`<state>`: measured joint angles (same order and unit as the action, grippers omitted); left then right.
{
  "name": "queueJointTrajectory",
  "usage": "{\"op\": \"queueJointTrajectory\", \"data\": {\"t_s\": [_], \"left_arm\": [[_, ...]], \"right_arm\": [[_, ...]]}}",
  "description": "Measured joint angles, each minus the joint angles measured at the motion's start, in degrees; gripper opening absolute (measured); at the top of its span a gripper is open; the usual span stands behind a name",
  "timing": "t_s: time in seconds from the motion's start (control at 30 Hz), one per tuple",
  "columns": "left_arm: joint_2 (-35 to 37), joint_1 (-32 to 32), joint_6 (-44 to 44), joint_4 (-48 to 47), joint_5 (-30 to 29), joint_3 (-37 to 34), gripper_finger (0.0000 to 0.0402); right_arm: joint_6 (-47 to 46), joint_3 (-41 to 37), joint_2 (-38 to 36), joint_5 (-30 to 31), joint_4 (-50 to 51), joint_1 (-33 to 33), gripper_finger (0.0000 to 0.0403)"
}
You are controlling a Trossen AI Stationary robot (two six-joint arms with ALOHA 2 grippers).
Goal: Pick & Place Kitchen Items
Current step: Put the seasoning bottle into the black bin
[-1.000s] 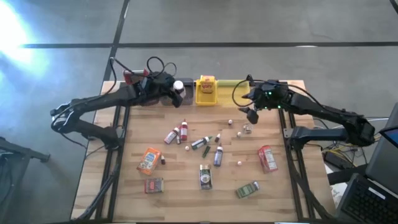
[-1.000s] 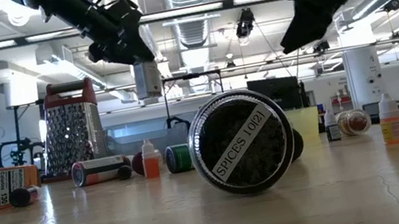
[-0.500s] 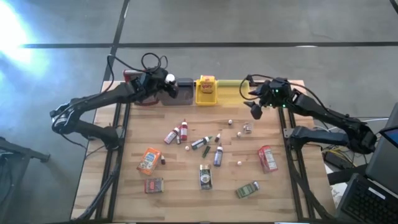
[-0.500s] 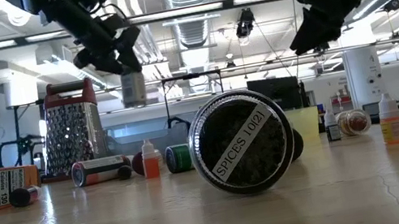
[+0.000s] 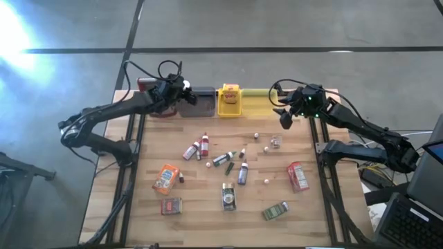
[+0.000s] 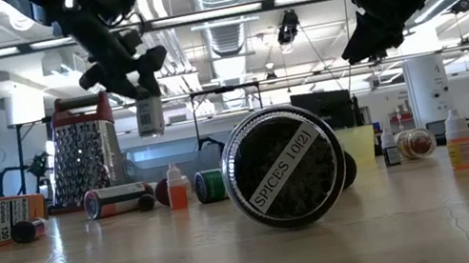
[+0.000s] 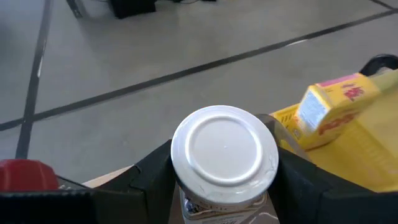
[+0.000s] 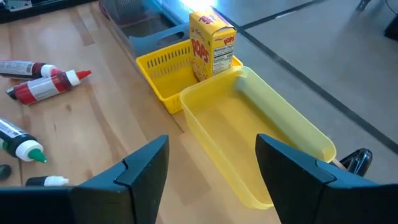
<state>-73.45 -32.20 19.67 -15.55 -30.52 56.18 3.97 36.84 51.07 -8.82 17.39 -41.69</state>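
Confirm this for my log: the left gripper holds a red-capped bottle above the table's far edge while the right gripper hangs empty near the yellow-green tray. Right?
Not quite. The bottle in the left gripper has a white cap, as the left wrist view shows. The right gripper does hang empty near the yellow-green tray.

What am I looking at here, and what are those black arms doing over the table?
These are two robot arms at a wooden table, filmed from above, from table height, and from a camera on each wrist. The left gripper holds a white-capped spice bottle in the air near the table's far edge, close to the grey tray. The right gripper is open and empty, hovering by the yellow tray. A yellow basket holds a small yellow box. Scattered on the table are little bottles, tins and packets, including a spice jar lying on its side.
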Motion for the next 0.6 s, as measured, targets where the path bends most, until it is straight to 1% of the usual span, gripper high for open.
{"op": "queueJointTrajectory", "data": {"t_s": [0.2, 0.4, 0.6], "left_arm": [[-2.84, -0.90, 1.02, 5.00, 0.92, -1.35, 0.0214], [-5.78, -1.42, 3.09, 8.73, 1.40, -1.37, 0.0214], [-9.83, -1.18, 2.58, 19.05, 8.02, -1.37, 0.0214]], "right_arm": [[-0.15, 0.00, 0.00, -0.04, -0.06, 0.00, 0.0226], [0.36, 0.00, 0.00, -0.09, -0.22, 0.01, 0.0240], [0.66, 0.00, 0.00, -0.18, -0.44, 0.05, 0.0260]]}}
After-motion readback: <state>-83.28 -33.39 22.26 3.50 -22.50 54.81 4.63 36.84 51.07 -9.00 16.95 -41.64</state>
